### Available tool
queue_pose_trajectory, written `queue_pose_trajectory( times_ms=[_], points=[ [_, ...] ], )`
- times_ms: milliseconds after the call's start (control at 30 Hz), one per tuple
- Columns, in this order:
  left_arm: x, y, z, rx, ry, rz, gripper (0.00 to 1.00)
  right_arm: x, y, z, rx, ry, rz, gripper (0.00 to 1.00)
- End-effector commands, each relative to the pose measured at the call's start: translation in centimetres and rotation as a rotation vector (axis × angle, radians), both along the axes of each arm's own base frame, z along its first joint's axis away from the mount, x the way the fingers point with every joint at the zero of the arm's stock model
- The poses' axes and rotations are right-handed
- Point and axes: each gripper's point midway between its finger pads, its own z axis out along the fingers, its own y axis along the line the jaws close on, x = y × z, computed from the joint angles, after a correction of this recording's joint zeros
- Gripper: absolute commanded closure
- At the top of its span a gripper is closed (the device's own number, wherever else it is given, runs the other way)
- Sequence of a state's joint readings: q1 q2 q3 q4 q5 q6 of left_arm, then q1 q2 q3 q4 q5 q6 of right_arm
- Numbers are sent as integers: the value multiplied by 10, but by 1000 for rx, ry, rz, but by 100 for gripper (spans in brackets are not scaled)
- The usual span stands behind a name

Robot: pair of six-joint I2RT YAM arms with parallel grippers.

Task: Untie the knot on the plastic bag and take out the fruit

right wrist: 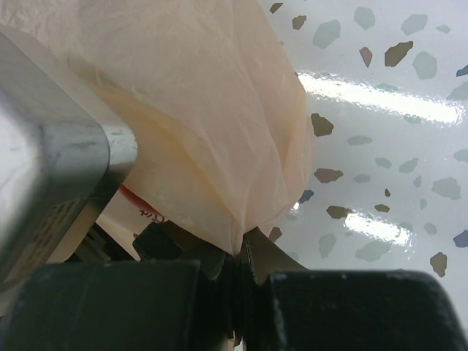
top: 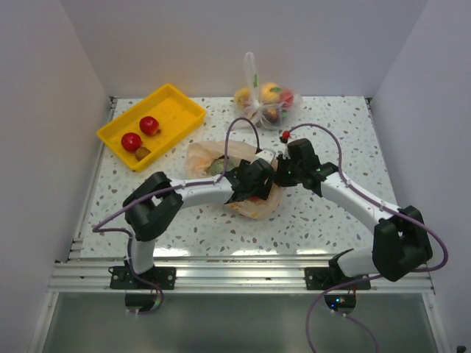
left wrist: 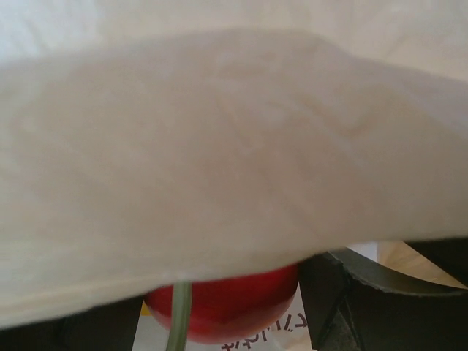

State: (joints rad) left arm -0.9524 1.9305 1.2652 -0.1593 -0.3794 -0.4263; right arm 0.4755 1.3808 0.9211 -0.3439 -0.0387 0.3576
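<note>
Thin, translucent peach plastic bag

Centre: thin peach-orange plastic bag; left arm and right arm converge on it.
Far left: yellow rectangular plastic tray obstructs.
Far centre: clear knotted fruit bag obstructs.
Far right, near strip: open speckled white table.

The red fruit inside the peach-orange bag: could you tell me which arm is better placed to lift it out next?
Left. The left gripper reaches into the plastic bag, and the red fruit sits between its fingers. The right gripper is shut on the bag's edge, so it is occupied.
</note>
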Motion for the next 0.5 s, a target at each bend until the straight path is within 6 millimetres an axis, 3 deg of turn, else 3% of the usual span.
queue_pose_trajectory(
  times_ms=[0,200,367,467],
  points=[
    [5,5,38,-35,-83,27,31,4,-3,5,-7,-38,-11,100],
    [3,20,63,-44,-128,50,48,4,-6,1,-18,-31,-22,100],
    [-4,29,66,-47,-124,49,53,4,-14,-1,-48,-31,-56,100],
    [-10,28,84,-90,-127,30,53,4,-19,-2,-67,-33,-75,100]
  ],
)
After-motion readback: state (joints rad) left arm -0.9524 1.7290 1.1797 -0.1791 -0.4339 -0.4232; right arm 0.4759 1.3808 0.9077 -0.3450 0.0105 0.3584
